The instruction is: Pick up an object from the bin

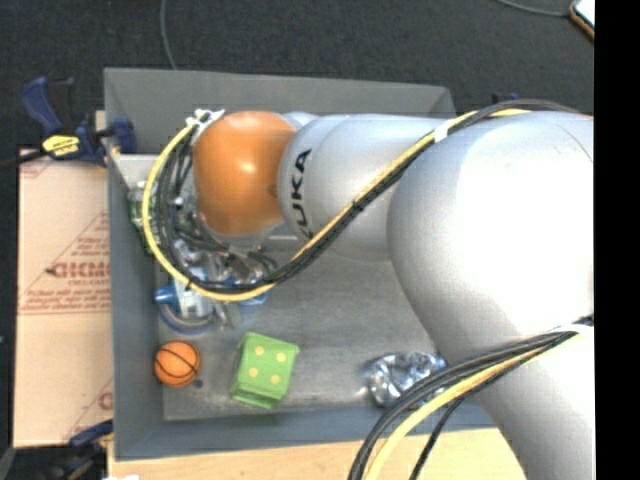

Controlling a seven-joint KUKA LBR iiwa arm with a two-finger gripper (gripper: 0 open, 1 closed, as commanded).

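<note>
Seemingly the nearest candidate is a small blue and clear thing [183, 303] by the left wall of the bin [325, 333], partly hidden under the wrist hardware [215, 258] beneath the orange cover [238, 173]. Cables mask the jaws, so I cannot tell whether they are released or clenched. Toward the view's bottom lie a little orange ball [176, 364] and a green dice block [265, 370], with a crumpled silvery thing [400, 376] farther right. I judge this the grasping step. Next calls for a sure closure, then a straight lift clear of the wall.
</note>
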